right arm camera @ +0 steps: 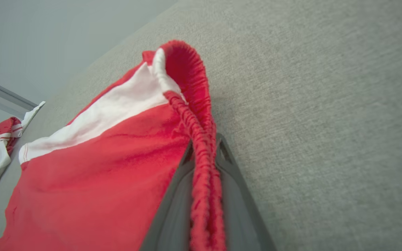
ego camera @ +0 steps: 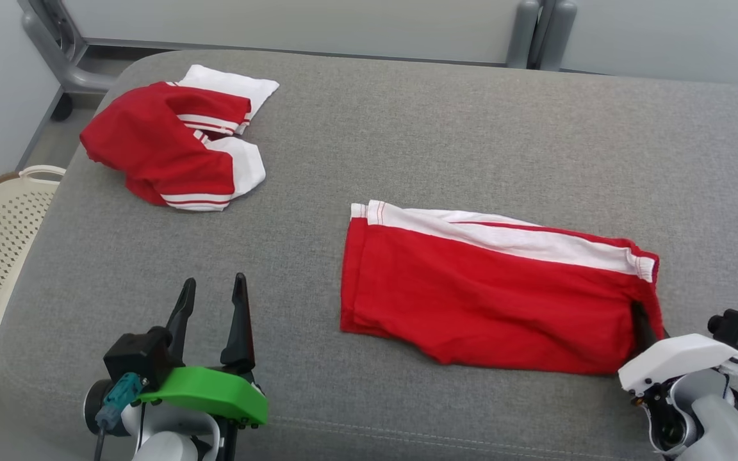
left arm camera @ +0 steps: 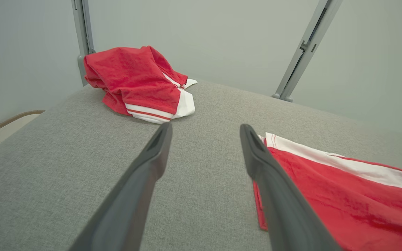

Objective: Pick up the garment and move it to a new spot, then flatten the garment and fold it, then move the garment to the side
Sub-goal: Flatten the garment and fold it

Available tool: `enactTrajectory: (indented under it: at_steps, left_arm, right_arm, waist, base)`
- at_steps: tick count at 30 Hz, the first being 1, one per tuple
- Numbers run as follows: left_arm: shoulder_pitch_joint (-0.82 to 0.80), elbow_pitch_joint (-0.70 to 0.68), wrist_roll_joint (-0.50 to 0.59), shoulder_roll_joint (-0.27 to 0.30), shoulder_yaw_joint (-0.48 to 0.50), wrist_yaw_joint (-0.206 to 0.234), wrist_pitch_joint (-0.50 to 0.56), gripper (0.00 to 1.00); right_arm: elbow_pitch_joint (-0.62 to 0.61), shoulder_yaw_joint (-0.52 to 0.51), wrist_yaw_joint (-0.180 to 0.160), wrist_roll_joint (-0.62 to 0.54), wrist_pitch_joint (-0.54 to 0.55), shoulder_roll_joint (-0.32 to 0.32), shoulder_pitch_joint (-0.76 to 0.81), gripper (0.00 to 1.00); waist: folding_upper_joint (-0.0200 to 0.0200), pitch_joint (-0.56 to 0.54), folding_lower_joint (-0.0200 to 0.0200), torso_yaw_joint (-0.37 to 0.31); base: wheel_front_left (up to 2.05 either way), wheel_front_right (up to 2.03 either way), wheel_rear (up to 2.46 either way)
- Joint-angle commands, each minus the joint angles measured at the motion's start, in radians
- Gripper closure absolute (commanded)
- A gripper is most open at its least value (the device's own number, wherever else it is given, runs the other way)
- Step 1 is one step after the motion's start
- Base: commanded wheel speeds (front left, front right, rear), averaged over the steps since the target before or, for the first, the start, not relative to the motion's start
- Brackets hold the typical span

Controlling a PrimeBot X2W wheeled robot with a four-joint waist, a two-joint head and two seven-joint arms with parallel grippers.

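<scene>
Grey padded bench point(ego camera: 407, 128) is the work surface: right gripper point(right arm camera: 206, 150) is clamped on the elastic waistband point(right arm camera: 201, 104) of the folded red shorts point(ego camera: 491, 288), which lie at the middle-right. I think that pulling from this one end may open the fold. Right arm lies low; left gripper point(ego camera: 214, 285) hovers with fingers apart, holding nothing.

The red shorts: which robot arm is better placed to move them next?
Probably the right. The right gripper is shut on the elastic waistband of the red shorts, while the left gripper stands open over bare grey cushion, touching nothing.
</scene>
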Motion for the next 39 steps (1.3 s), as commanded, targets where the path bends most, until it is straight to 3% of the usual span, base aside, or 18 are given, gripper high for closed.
enactTrajectory:
  at_steps: [1,12,17,22,31,39]
  left_arm:
    - [-0.014,-0.002,-0.001,0.007,0.000,0.007,-0.005,0.00]
    - [-0.016,-0.003,-0.008,-0.006,-0.015,0.002,-0.005,0.00]
    - [-0.011,0.004,-0.010,-0.009,-0.021,0.000,-0.009,0.00]
    - [-0.002,0.011,-0.013,-0.011,-0.028,-0.002,-0.010,0.00]
    - [0.015,0.015,-0.021,-0.010,-0.041,-0.003,0.000,0.00]
    - [0.020,0.008,-0.030,-0.014,-0.046,-0.001,-0.001,0.00]
  right_arm:
    - [-0.005,0.001,0.000,0.022,-0.009,-0.019,-0.014,1.00]
    - [0.012,0.019,0.000,0.083,-0.009,-0.163,-0.038,1.00]
    - [0.016,0.045,0.000,0.084,0.010,-0.187,-0.051,1.00]
    - [-0.013,0.087,0.000,0.091,0.038,-0.177,-0.052,1.00]
    - [-0.173,0.162,0.000,0.059,0.114,-0.155,-0.025,1.00]
    - [-0.273,0.140,0.000,-0.041,0.205,-0.060,-0.037,1.00]
  waist:
    - [0.0000,0.001,0.0000,-0.008]
    - [0.0000,-0.007,0.0000,-0.048]
    - [0.0000,-0.017,0.0000,-0.062]
    - [0.0000,-0.031,0.0000,-0.069]
    - [0.0000,-0.075,0.0000,-0.069]
    - [0.0000,-0.086,0.0000,-0.048]
  base:
    - [0.00,0.00,0.00]
    - [0.00,0.00,0.00]
    - [0.00,0.00,0.00]
    - [0.00,0.00,0.00]
    - [0.00,0.00,0.00]
    - [0.00,0.00,0.00]
